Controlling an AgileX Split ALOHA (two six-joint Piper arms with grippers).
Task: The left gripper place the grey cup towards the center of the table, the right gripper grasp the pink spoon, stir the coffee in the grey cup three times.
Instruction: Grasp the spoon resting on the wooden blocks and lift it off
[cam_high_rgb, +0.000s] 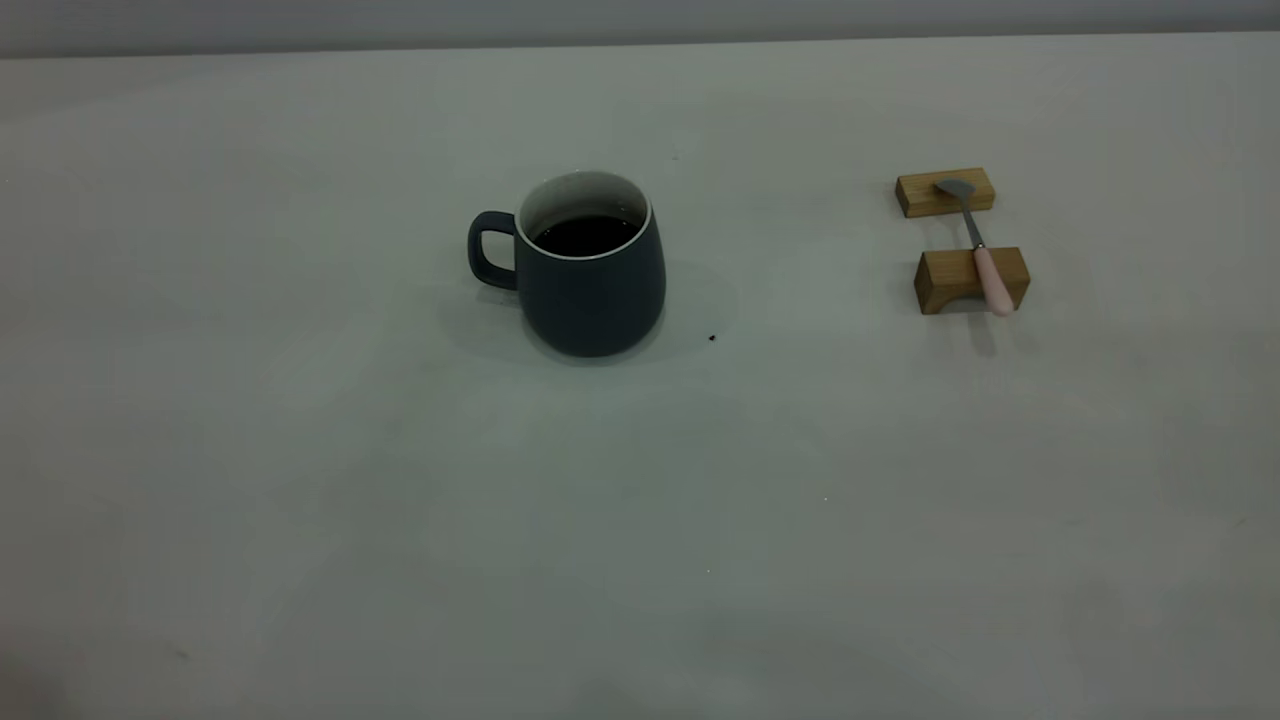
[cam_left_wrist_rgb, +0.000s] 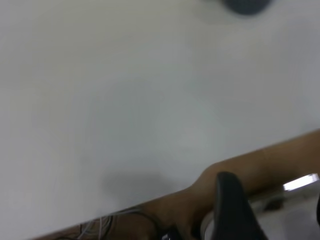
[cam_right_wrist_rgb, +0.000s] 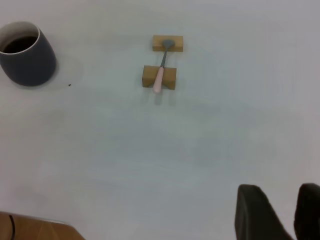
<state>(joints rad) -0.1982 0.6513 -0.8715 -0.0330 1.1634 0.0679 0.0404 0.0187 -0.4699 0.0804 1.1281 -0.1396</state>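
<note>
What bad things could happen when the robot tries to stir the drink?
The pink spoon only rests across two wooden blocks, so a clumsy pinch by the right gripper might tip it off or shove a block. The grey cup holds dark coffee, so a bump against its rim could splash some onto the table. The spoon's handle is slim, so it may slip while stirring.
</note>
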